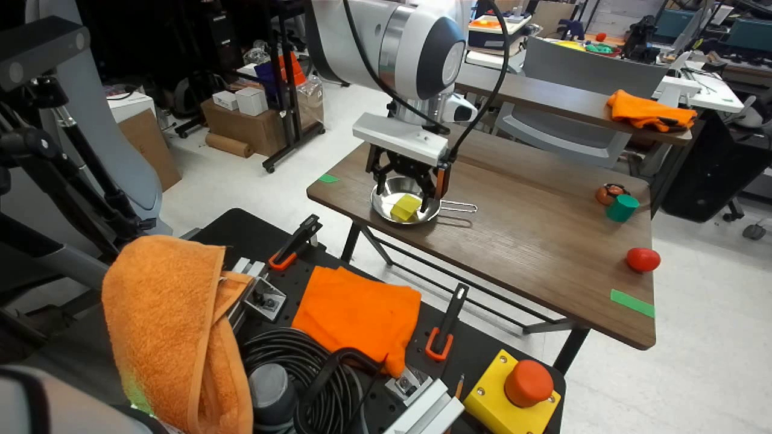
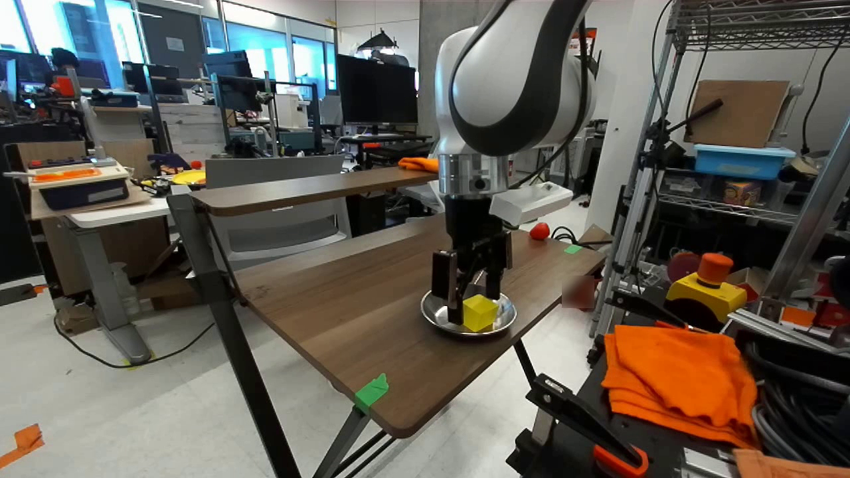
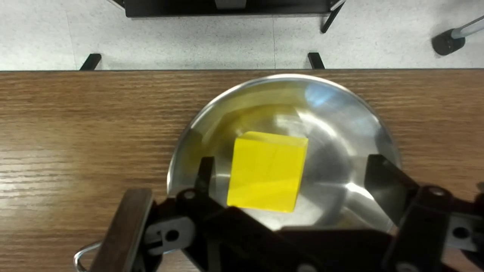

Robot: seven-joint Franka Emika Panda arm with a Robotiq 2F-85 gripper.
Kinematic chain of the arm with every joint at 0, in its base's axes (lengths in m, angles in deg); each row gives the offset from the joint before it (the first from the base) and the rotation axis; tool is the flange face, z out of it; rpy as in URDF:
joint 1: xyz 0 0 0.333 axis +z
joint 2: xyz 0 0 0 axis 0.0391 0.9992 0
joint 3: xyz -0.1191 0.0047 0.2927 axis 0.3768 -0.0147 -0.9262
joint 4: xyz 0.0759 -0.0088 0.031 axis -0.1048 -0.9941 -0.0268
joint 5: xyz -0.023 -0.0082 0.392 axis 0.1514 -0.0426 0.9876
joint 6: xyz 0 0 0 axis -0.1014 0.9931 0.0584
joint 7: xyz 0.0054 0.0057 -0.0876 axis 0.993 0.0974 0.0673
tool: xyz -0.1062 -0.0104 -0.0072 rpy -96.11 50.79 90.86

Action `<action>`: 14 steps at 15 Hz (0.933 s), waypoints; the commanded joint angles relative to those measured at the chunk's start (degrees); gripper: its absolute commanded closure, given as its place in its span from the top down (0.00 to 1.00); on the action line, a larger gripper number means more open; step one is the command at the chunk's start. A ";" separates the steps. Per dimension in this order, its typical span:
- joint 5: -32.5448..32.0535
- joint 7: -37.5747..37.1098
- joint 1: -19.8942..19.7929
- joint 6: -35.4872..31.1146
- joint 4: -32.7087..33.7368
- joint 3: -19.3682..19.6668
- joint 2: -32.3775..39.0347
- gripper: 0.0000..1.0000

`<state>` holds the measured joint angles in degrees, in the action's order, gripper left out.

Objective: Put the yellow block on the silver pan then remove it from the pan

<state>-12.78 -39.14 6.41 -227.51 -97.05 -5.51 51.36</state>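
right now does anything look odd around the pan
Nothing looks spilled or damaged. Slightly askew: the open gripper isn't centred on the block in the pan; one finger is much nearer. The pan sits near the edge of the table.

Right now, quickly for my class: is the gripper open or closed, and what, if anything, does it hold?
Gripper: open, holding nothing; the yellow block lies ungripped in the silver pan.

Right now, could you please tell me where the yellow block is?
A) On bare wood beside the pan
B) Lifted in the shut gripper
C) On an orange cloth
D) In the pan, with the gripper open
D: the wrist view shows the yellow block inside the pan, with the gripper spread wider than it.
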 commanded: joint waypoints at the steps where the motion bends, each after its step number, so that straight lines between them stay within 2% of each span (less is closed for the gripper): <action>1: -0.52 0.48 -0.09 0.06 0.26 0.40 0.99 1.00; 7: -0.71 0.22 0.06 0.18 0.31 0.88 1.58 1.00; 8: -0.83 0.00 0.19 0.19 0.35 1.05 1.55 0.78; 14: -0.97 -0.03 0.22 0.30 0.44 1.31 1.49 0.34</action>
<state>-12.84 -39.14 6.42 -227.49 -97.02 -4.69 52.54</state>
